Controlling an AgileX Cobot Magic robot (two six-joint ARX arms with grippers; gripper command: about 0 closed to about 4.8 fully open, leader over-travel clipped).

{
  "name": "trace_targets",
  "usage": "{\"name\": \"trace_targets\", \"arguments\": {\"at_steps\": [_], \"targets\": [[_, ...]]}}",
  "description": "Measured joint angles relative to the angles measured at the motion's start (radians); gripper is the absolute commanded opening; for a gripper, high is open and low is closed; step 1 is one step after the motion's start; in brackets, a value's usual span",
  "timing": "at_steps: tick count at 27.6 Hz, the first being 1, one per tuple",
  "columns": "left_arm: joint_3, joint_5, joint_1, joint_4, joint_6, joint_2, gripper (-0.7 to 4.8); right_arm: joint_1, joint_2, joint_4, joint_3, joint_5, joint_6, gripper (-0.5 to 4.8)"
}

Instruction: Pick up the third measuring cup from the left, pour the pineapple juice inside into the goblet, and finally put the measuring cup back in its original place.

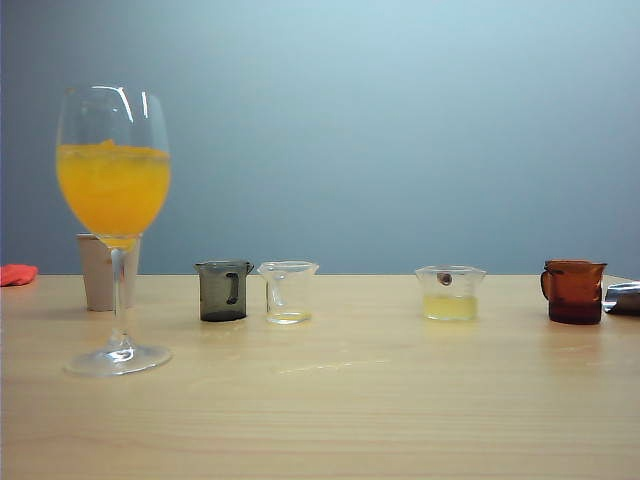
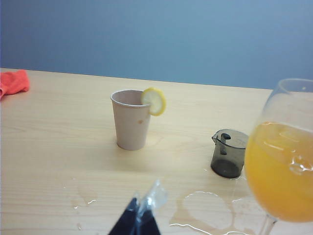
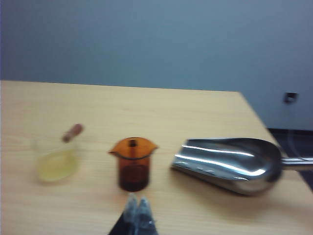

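Observation:
The third measuring cup (image 1: 450,294), squat and clear with a brown spot near its rim, stands on the wood table right of centre. A little pale yellow pineapple juice (image 1: 450,308) lies in its bottom. The right wrist view shows the same cup (image 3: 55,156) off to one side of my right gripper (image 3: 137,208), which is shut and empty just short of an amber cup. The tall goblet (image 1: 113,190) stands at the left, its bowl holding opaque orange drink. My left gripper (image 2: 142,211) is shut and empty, with the goblet (image 2: 283,166) close beside it. Neither gripper appears in the exterior view.
A smoky grey cup (image 1: 223,290) and a narrower clear cup (image 1: 288,291) stand between goblet and third cup. The amber cup (image 1: 575,291) and a metal scoop (image 3: 230,164) sit at the right. A paper cup with lemon slice (image 2: 131,120), a red cloth (image 2: 13,82) and wet patches (image 2: 205,210) lie at the left.

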Motion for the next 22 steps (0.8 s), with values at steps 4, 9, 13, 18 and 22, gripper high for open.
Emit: {"name": "trace_targets", "arguments": {"at_steps": [4,9,13,18,22], "targets": [[0.0,0.0,0.0,0.0,0.0,0.0,-0.05,0.0,0.0,0.0,0.0,0.036,0.003,-0.01],[0.0,0.0,0.0,0.0,0.0,0.0,-0.05,0.0,0.0,0.0,0.0,0.014,0.005,-0.01],[0.056,-0.002,0.0,-0.011,-0.02,0.0,-0.05,0.0,0.001,-0.04,0.068,0.014,0.029,-0.02],[0.201,-0.022,0.0,-0.075,-0.096,0.014,-0.05,0.0,0.013,-0.039,0.204,0.04,0.03,-0.02],[0.418,-0.003,0.0,-0.184,-0.113,0.135,-0.05,0.0,0.152,-0.071,0.371,0.069,0.031,-0.02]]}}
